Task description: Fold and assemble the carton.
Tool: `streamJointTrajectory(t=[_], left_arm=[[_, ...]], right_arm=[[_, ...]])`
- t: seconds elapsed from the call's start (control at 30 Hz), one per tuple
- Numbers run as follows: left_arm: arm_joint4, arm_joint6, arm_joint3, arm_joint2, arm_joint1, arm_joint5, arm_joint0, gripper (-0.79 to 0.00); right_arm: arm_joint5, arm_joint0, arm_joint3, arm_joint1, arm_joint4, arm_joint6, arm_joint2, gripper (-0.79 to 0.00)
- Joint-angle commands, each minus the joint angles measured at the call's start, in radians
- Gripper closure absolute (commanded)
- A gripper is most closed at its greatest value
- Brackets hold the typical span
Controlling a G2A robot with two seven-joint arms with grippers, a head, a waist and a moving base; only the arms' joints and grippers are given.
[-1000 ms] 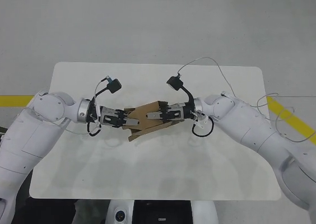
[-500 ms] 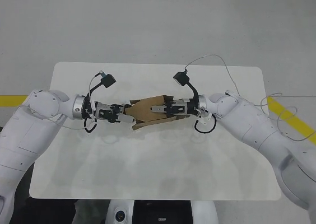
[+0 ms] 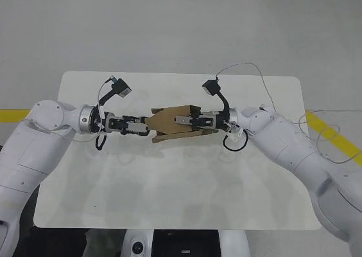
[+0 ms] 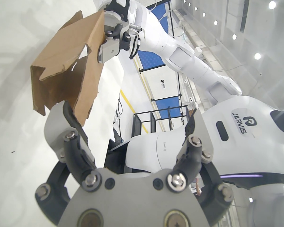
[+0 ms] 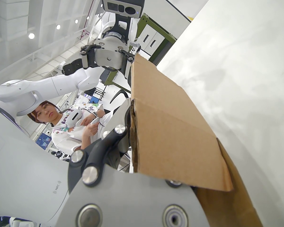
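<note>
A brown cardboard carton (image 3: 174, 123), partly folded with loose flaps, hangs over the middle of the white table (image 3: 168, 193). My right gripper (image 3: 186, 120) is shut on its right end; one finger (image 5: 122, 119) presses the panel's edge (image 5: 170, 128). In the left wrist view the same grip shows at the carton's far end (image 4: 110, 45). My left gripper (image 4: 130, 116) stands wide open at the carton's left end (image 3: 144, 124). One of its fingers (image 4: 68, 116) sits right beside a flap corner (image 4: 82, 109); nothing is between the fingers.
The table's near half is bare white surface. My right arm's cable loops above the far edge. A yellow floor stripe (image 3: 1, 115) runs beside the table on both sides.
The carton has moved toward the table's far side and turned from slanted to nearly level. Both grippers moved with it, the left one staying at its left end.
</note>
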Motion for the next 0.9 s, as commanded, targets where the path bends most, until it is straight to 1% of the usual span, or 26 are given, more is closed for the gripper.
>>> streamJointTrajectory(t=[0.0, 0.17, 0.43, 0.63, 0.77, 0.87], left_arm=[[-0.014, -0.007, 0.004, -0.003, -0.003, 0.01, -0.002, -0.785], [-0.054, -0.024, 0.004, -0.01, -0.01, 0.037, -0.005, -0.785], [-0.061, -0.017, -0.013, -0.011, -0.023, 0.048, -0.005, -0.785], [-0.067, -0.017, -0.018, -0.018, -0.03, 0.054, -0.003, -0.785], [0.002, 0.01, -0.001, -0.032, -0.029, 0.025, -0.003, -0.785], [0.002, 0.01, -0.001, -0.032, -0.029, 0.025, -0.003, -0.785]], right_arm=[[0.0, -0.005, 0.001, -0.005, -0.012, 0.0, 0.013, 0.0], [0.0, -0.015, 0.011, -0.017, -0.04, 0.0, 0.042, 0.0], [0.0, -0.032, 0.0, -0.044, -0.073, 0.0, 0.081, 0.0], [0.0, -0.039, 0.027, -0.068, -0.096, 0.0, 0.103, 0.0], [0.0, -0.039, 0.048, -0.072, -0.105, 0.0, 0.111, 0.0], [0.0, -0.039, 0.048, -0.072, -0.105, 0.0, 0.111, 0.0]])
